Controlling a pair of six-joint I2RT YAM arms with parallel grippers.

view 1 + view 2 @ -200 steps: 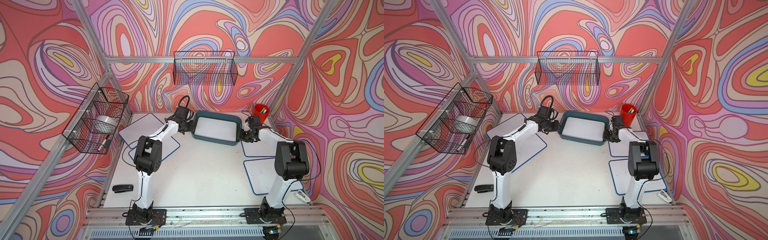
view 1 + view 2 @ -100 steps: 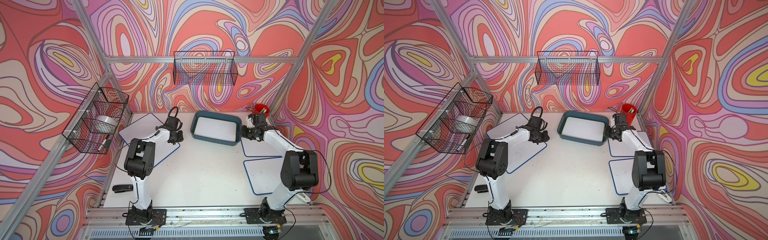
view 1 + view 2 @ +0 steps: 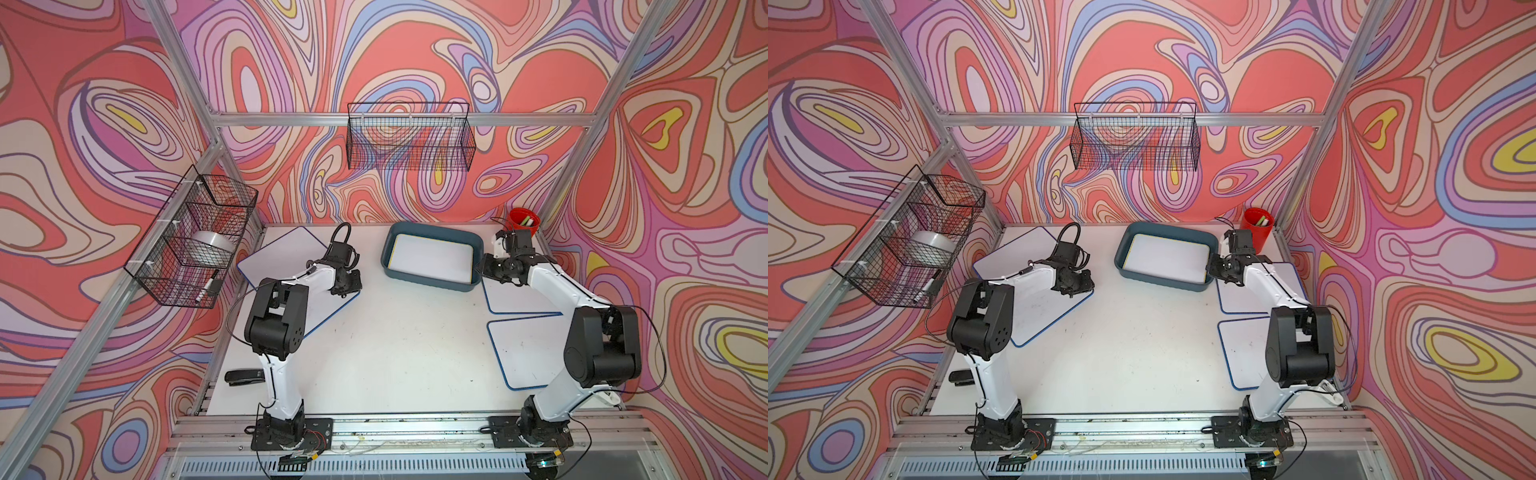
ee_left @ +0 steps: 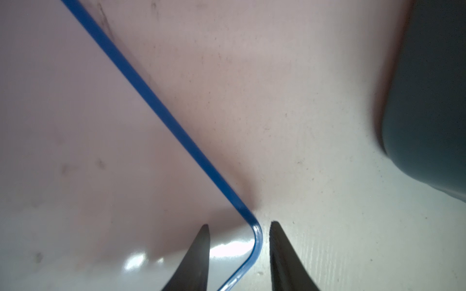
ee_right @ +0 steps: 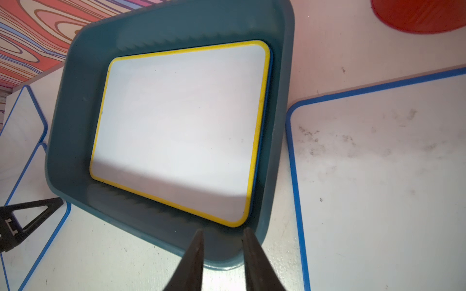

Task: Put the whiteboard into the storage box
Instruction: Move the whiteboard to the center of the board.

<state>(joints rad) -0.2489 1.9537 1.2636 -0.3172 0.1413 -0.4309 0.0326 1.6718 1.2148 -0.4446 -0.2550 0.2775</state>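
Whiteboard (image 5: pixel 181 126) lies boxed; both claws have drawn back, left (image 4: pixel 239 252) part open, right (image 5: pixel 222 252) slightly apart.

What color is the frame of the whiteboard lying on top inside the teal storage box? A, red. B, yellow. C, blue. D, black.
B: the right wrist view shows the top whiteboard in the storage box edged in yellow.

Both top views: high, front of cell, angled down at whole table (image 3: pixel 395 353) and back wall, nearly identical. Left wrist view: very close, over blue-edged whiteboard corner (image 4: pixel 254 234). Right wrist view: close, looking into storage box (image 5: pixel 75 126); box also in top views.
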